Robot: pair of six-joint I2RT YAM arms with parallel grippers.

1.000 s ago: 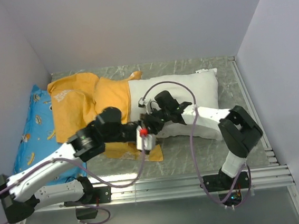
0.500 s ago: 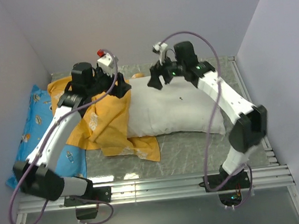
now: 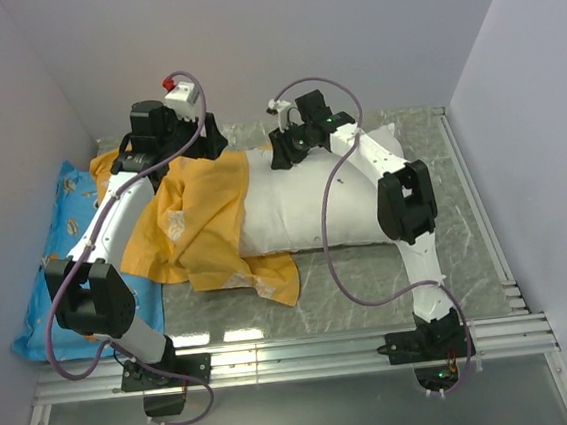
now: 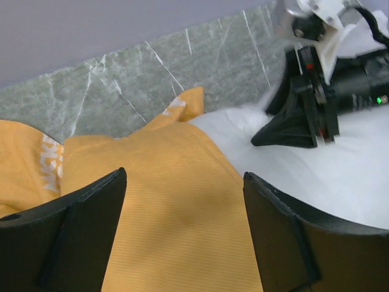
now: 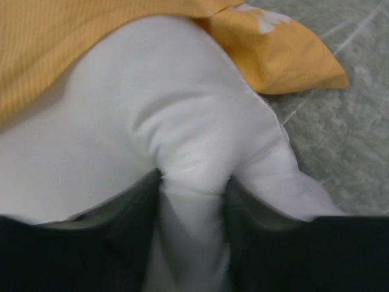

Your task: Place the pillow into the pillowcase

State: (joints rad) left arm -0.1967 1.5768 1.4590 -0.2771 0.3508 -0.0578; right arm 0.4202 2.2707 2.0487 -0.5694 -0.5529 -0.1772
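Right tool (image 5: pixel 194 185) has closed, pinching puffy white pillow (image 3: pixel 313 205) into a fold.

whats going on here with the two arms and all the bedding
Two robot arms are stuffing a white pillow into an orange pillowcase. The pillow's left end is inside the case and the rest lies bare on the table. At the pillow's far edge, the right gripper pinches a fold of it. The left gripper hangs open over the pillowcase, holding nothing. A blue cartoon-print pillow lies at the left, partly under the case.
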